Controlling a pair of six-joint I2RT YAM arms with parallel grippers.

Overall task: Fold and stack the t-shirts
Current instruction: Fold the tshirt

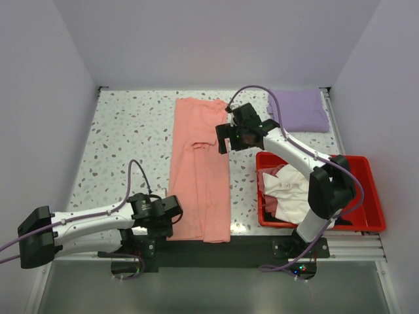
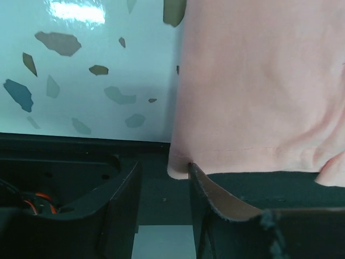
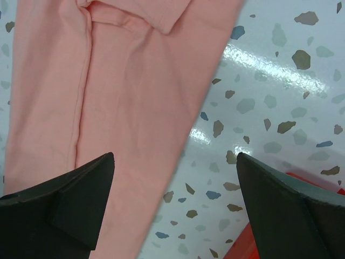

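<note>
The salmon-pink t-shirt (image 1: 200,176) lies flat on the counter (image 1: 131,131) in one long strip. It runs from the far side down to the near edge, and its bottom hem hangs a little past that edge over the dark rail.

My left gripper (image 2: 163,168) sits at the near left corner of that hem. Its jaws are partway shut, with a gap between them. The corner of the cloth is right at the tip of one finger. I cannot tell if the cloth is pinched or only touching.

My right gripper (image 3: 175,156) hangs above the right side of the strip, farther up. Its jaws are wide apart and hold nothing.

A lavender t-shirt (image 1: 298,110) lies folded in the far right corner. More shirts, one cream-white (image 1: 288,193), are piled in the red bin (image 1: 373,196).

I think this shirt is soft, thin and light. It will droop and bend wherever I lift it. It may also slide on the shiny counter. The strip has more than one layer, so I want to pinch every layer at once. The best spots look like the two near hem corners, one for each gripper. If I grab only one layer, the fold could come open.
</note>
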